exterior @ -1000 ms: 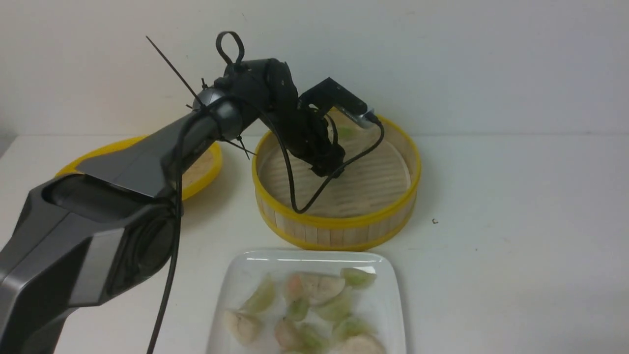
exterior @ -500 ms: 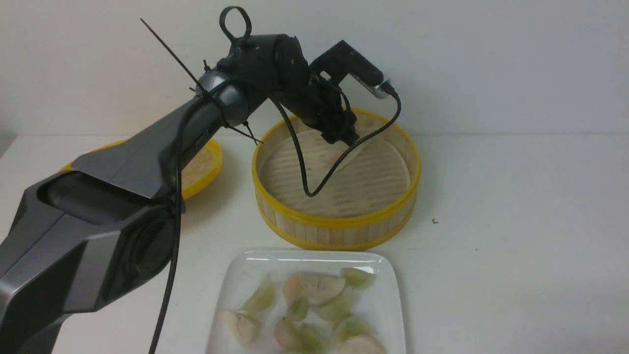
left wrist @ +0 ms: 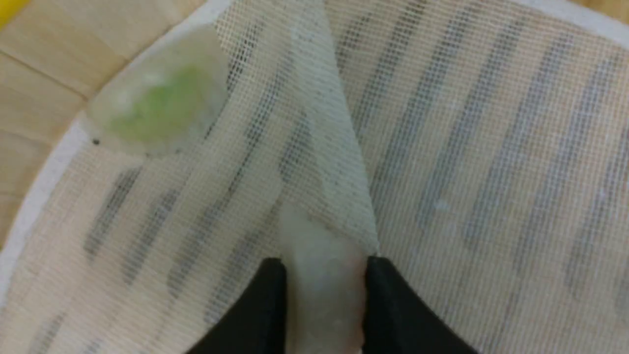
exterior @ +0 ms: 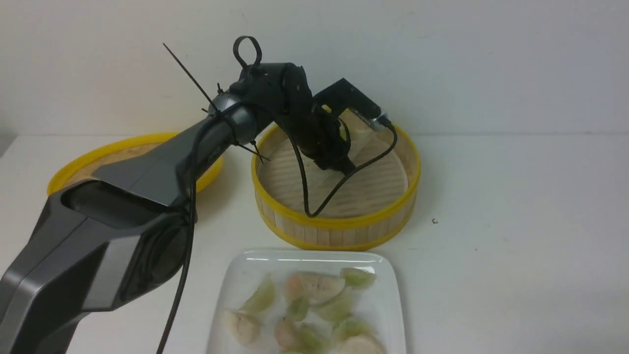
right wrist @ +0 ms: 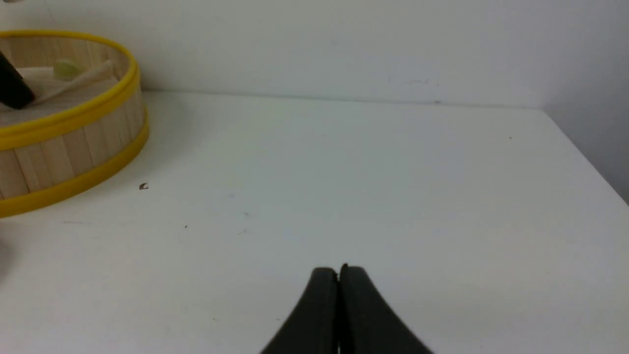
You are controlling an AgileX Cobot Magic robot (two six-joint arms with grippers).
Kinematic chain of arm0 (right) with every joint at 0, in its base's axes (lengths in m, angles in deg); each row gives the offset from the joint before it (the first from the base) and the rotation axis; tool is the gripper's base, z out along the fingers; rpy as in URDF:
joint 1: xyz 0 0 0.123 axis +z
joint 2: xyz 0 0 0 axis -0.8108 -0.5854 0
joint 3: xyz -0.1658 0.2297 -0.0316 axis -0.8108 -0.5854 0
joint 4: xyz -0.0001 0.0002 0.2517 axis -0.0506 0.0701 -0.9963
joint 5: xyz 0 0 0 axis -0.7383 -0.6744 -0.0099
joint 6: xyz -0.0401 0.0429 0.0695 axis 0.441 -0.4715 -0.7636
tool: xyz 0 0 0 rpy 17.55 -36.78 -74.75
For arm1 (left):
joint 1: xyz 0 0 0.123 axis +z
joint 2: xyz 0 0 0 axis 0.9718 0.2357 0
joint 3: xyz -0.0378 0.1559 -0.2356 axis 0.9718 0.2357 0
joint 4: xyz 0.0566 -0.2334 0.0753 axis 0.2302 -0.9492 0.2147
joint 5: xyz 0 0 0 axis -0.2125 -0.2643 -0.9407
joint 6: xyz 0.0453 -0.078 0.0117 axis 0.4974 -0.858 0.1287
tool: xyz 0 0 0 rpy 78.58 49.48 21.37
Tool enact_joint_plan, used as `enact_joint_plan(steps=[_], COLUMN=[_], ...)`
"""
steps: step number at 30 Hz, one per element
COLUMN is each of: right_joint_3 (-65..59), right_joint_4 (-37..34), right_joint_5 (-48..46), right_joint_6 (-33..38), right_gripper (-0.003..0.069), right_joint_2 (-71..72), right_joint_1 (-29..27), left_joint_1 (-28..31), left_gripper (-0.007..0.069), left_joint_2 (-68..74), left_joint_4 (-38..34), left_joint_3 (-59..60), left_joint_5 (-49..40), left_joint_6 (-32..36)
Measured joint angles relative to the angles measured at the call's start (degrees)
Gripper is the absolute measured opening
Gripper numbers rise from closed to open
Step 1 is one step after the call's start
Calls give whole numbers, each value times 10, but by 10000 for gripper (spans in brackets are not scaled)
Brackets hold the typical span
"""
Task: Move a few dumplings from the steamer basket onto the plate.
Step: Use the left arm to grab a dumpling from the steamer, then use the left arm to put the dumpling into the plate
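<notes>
White desk (exterior: 516, 221) bore the plate (exterior: 314, 258), near, heaped with dumplings (exterior: 314, 287); one green dumpling (left wrist: 157, 105) lay in the steamer basket (exterior: 339, 231); left claw (left wrist: 325, 263) narrow, pinching a pale dumpling (left wrist: 467, 147); right claw (right wrist: 338, 280) pressed together, empty.

- The steamer basket (exterior: 339, 228) stands on the table (exterior: 516, 221); I place all other things from it.
- The lid (exterior: 110, 153) lies to the left of it, a little apart.
- The plate (exterior: 241, 280) is near, in front of it, with the dumplings (exterior: 314, 287) on it.
- One dumpling (left wrist: 157, 105) lies inside it by the far wall, at the edge of the mesh liner (left wrist: 491, 147).
- My left gripper (left wrist: 324, 265) is inside it too, with a pale dumpling between the fingers.
- My right gripper (right wrist: 338, 273) is over the table to the right of it, well apart.
</notes>
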Motion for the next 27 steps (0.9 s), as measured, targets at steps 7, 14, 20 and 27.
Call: enact_joint_plan(steps=[7, 14, 20, 27], right_joint_3=[0, 0, 0, 0], right_joint_4=[0, 0, 0, 0], right_joint_5=[0, 0, 0, 0], right_joint_6=[0, 0, 0, 0], right_gripper=[-15, -15, -15, -15], right_joint_2=[0, 0, 0, 0], right_joint_1=[0, 0, 0, 0], left_joint_1=[0, 0, -29, -113], left_gripper=[176, 176, 176, 176], left_joint_2=[-101, -230, -396, -434], left_joint_4=[60, 40, -27, -65], left_joint_3=[1, 72, 391, 622], left_joint_5=[-151, -172, -171, -87], left_joint_6=[-88, -134, -148, -93])
